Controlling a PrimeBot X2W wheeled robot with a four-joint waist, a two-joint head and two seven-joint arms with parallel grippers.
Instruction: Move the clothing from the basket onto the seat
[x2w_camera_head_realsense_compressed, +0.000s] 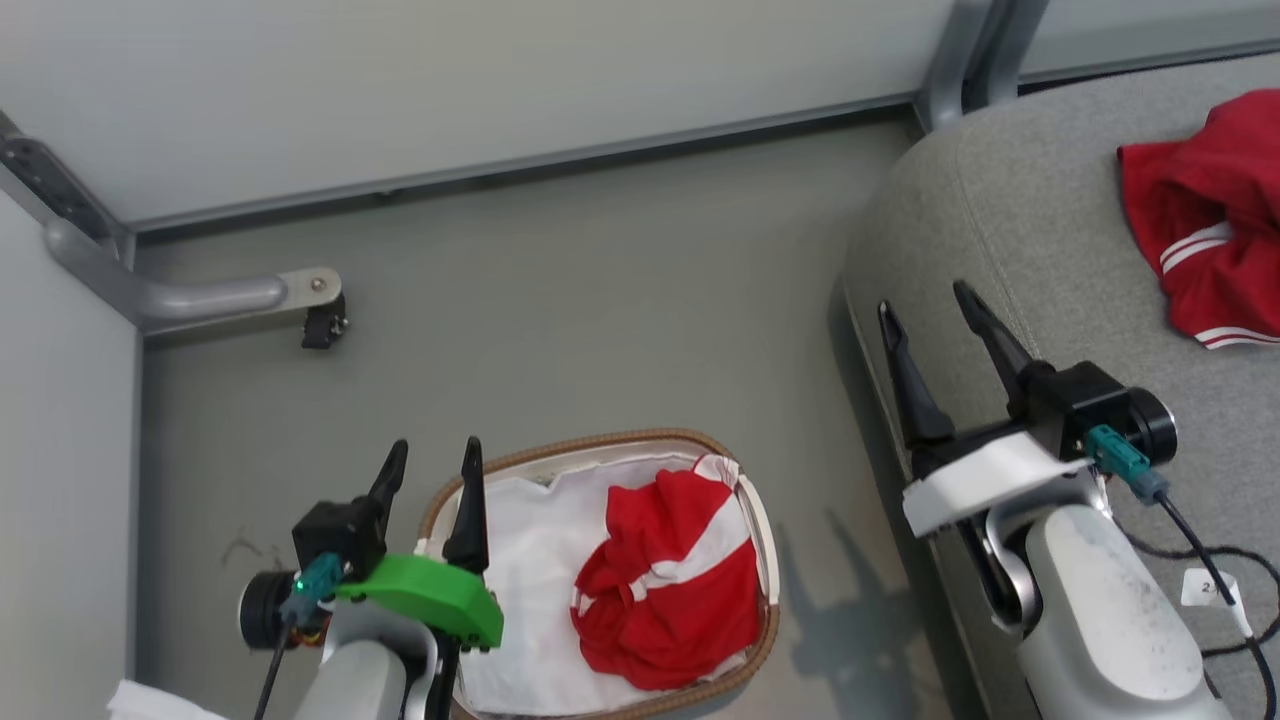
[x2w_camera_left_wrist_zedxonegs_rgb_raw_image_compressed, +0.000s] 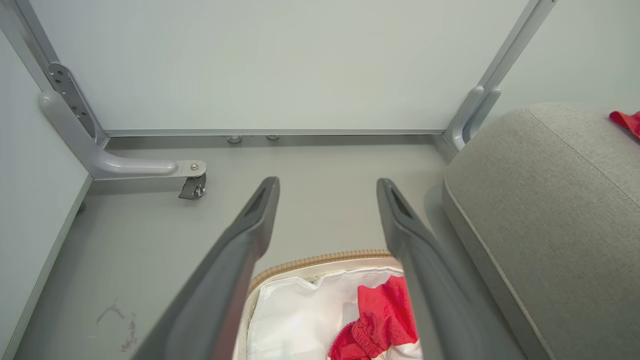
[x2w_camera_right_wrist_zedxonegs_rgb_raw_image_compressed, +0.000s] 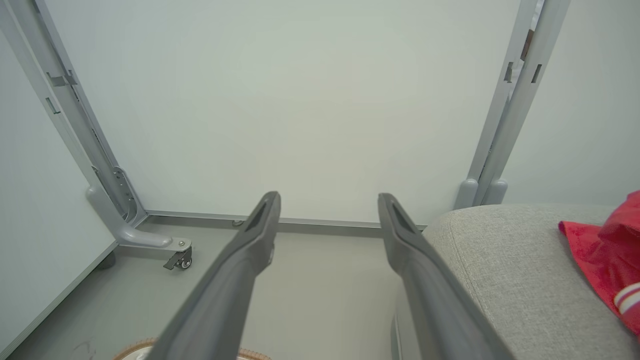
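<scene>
We see one red clothing piece (x2w_camera_head_realsense_compressed: 670, 590) in the basket (x2w_camera_head_realsense_compressed: 600, 445) on the floor (x2w_camera_head_realsense_compressed: 560, 300). Another red piece (x2w_camera_head_realsense_compressed: 1210, 200) lies on the seat (x2w_camera_head_realsense_compressed: 1020, 230). Our left jaws and right jaws are wide open, holding nothing.

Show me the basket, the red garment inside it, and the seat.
basket (x2w_camera_head_realsense_compressed: 600, 444), head view, far woven rim.
red garment (x2w_camera_head_realsense_compressed: 672, 595), head view, middle of fabric.
seat (x2w_camera_head_realsense_compressed: 1050, 250), head view, bare grey cushion.

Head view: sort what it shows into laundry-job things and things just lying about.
Of the job: red garment in the basket; second red garment on the seat; left gripper and right gripper, both open and empty.
Lying about: caster on the partition's foot; black cable and white tag by the right arm; floor stain.
</scene>
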